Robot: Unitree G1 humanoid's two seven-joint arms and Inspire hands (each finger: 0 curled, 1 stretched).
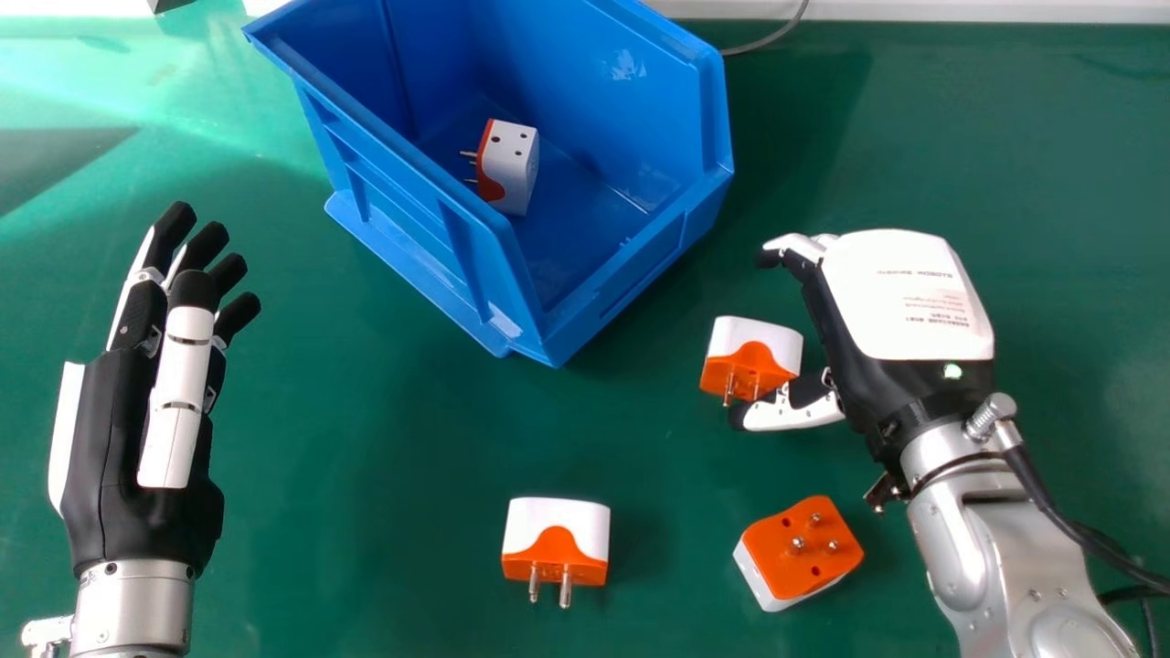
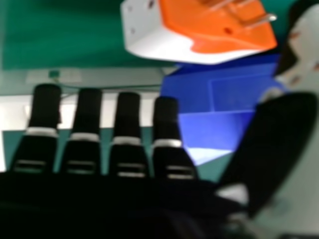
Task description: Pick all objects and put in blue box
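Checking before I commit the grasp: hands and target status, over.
Right hand open, thumb beside nearest plug adapter, no grip. Left hand open, well aside. No obstruction seen between.

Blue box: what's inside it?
One plug adapter lies in the blue box, prongs toward the left wall. The floor directly beneath it is covered, and that wall hides the strip right behind it.

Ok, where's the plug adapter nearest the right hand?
In the head view, the adapter sits right of the blue box, by the thumb of the right hand.
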